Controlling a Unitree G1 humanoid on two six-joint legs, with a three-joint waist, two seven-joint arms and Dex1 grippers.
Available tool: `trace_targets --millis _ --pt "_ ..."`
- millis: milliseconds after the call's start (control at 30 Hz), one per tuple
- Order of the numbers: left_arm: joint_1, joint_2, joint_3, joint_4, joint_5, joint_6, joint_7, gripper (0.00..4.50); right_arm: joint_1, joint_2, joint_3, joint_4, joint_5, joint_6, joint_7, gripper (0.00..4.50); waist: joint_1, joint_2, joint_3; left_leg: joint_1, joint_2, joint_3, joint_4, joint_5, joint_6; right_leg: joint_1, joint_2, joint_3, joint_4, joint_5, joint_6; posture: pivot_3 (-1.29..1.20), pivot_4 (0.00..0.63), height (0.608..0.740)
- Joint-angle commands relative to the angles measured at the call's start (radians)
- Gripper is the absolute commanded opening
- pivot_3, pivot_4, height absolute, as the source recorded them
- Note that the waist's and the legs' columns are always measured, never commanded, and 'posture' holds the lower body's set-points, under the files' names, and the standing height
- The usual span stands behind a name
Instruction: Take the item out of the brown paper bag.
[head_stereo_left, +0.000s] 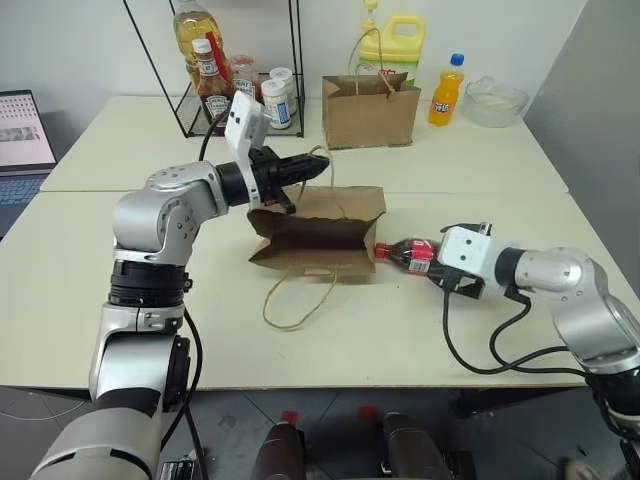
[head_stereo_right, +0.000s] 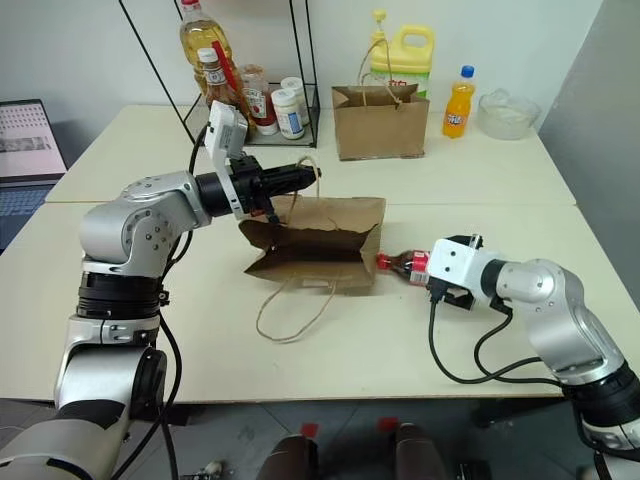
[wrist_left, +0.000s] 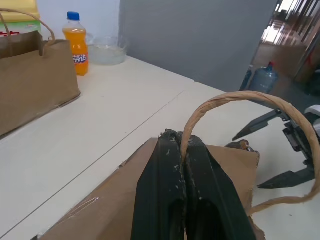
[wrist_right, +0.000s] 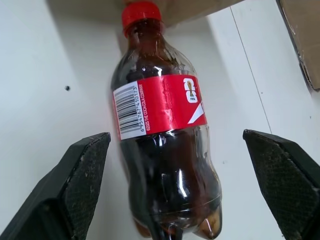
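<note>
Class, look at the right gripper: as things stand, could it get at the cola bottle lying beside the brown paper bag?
Probably yes. The right gripper is open, one finger on each side of the cola bottle, which lies on the table outside the brown paper bag; nothing stands between.

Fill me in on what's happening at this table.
The robot is getting a cola bottle out of the brown paper bag lying on its side. The left gripper is shut on the bag's loop handle. The bottle lies on the table at the bag's mouth, between the open fingers of the right gripper, not gripped.
</note>
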Motion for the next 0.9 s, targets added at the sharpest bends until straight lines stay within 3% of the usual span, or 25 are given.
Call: trace_targets --millis 33,233,333,733,767,900 --pt "-0.034 0.013 0.014 0.007 0.009 -0.032 -0.014 0.00 0.022 0.016 -0.068 -0.078 0.026 0.041 -0.027 4.46 0.000 0.000 0.000 0.000 0.000 0.000 0.000 0.000 0.000 0.000 0.000 0.000 0.000 0.000 0.000 0.00 0.150 0.740" --pt "-0.063 0.028 0.017 0.054 0.026 -0.048 -0.035 0.00 0.062 0.040 -0.143 -0.161 0.087 0.098 -0.040 4.46 0.000 0.000 0.000 0.000 0.000 0.000 0.000 0.000 0.000 0.000 0.000 0.000 0.000 0.000 0.000 0.00 0.150 0.740" --pt "-0.091 0.042 0.033 0.112 0.034 -0.061 -0.035 0.58 0.071 0.112 -0.212 -0.205 0.154 0.149 -0.080 4.50 0.000 0.000 0.000 0.000 0.000 0.000 0.000 0.000 0.000 0.000 0.000 0.000 0.000 0.000 0.000 0.00 0.150 0.740" --pt "-0.175 0.071 0.031 0.349 0.172 -0.223 0.037 4.27 0.120 0.240 -0.196 -0.233 0.151 0.160 -0.263 4.50 0.000 0.000 0.000 0.000 0.000 0.000 0.000 -0.001 0.001 0.000 0.000 0.000 0.000 0.000 0.000 0.00 0.150 0.740" --pt "-0.177 0.076 0.034 0.362 0.181 -0.231 0.042 4.48 0.127 0.248 -0.195 -0.236 0.151 0.158 -0.276 4.50 0.000 0.000 0.000 0.000 0.000 0.000 0.000 -0.001 0.001 0.000 0.000 0.000 0.000 0.000 0.000 0.00 0.150 0.740" --pt "-0.171 0.104 0.047 0.386 0.201 -0.245 0.056 4.48 0.160 0.275 -0.192 -0.254 0.161 0.151 -0.310 4.50 -0.001 0.000 0.000 0.000 0.000 0.000 -0.001 -0.001 0.001 0.000 0.000 0.000 0.000 0.000 0.000 0.00 0.150 0.740"
